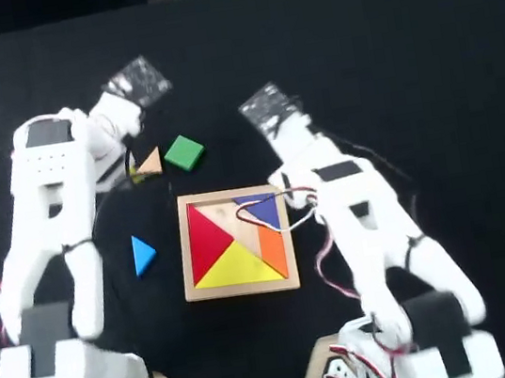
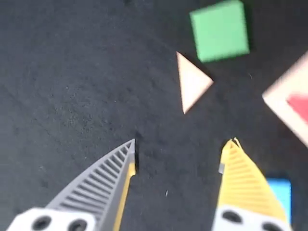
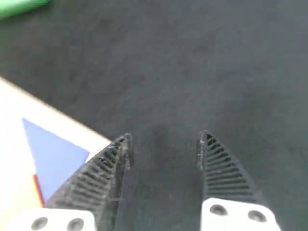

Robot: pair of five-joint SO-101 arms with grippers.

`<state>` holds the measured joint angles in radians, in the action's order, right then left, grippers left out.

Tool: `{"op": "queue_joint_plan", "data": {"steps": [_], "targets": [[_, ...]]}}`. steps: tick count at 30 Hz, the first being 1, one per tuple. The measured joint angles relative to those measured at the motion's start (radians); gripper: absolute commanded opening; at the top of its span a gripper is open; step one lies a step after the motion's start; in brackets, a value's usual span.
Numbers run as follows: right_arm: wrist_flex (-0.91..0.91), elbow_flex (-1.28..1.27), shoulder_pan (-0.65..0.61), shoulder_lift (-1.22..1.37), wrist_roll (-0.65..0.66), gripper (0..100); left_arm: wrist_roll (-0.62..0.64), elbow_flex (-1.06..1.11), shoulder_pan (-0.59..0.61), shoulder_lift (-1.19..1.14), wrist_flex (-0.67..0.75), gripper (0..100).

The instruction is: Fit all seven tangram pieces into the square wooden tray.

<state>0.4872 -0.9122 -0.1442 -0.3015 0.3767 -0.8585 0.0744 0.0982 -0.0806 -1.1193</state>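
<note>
Left gripper [image 2: 183, 144] wide open and empty, near the small peach wooden triangle [image 2: 192, 83] lying on black cloth [image 1: 407, 80] outside the square wooden tray [image 1: 186, 256]; right gripper [image 3: 163, 139] likewise agape, empty; one fingertip landing first could skid the flat piece away.

- high view: fixed, looking steeply down over the whole table [image 1: 422, 50];
- left wrist view: close above it, sharing the green square [image 2: 220, 30] with the high view;
- right wrist view: equally close, at a corner of the tray [image 3: 53, 120]
</note>
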Motion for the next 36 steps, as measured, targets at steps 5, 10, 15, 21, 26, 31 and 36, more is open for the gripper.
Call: {"op": "queue_joint_plan", "data": {"steps": [5, 10, 15, 21, 26, 31, 36], "targets": [[-0.017, -0.157, -0.035, -0.264, -0.012, 21.8, 0.066, -0.172, 0.000, -0.232, 0.000, 28], [0.035, -0.218, -0.117, -0.494, 0.028, 21.8, 0.081, -0.325, 0.000, -0.410, -0.041, 35], [0.190, -0.106, -0.126, -0.505, -0.026, 21.8, 0.081, -0.491, -0.014, -0.523, -0.173, 35], [0.339, 0.117, -0.126, -0.272, -0.089, 21.8, 0.123, -0.666, -0.023, -0.617, -0.253, 35], [0.433, 0.307, -0.126, -0.014, -0.097, 21.8, 0.138, -0.775, -0.021, -0.713, -0.269, 35], [0.433, 0.333, -0.126, 0.061, -0.097, 21.8, 0.147, -0.824, -0.023, -0.795, -0.269, 35], [0.428, 0.333, -0.126, 0.063, -0.097, 21.8, 0.147, -0.827, -0.041, -0.819, -0.269, 35]]}}
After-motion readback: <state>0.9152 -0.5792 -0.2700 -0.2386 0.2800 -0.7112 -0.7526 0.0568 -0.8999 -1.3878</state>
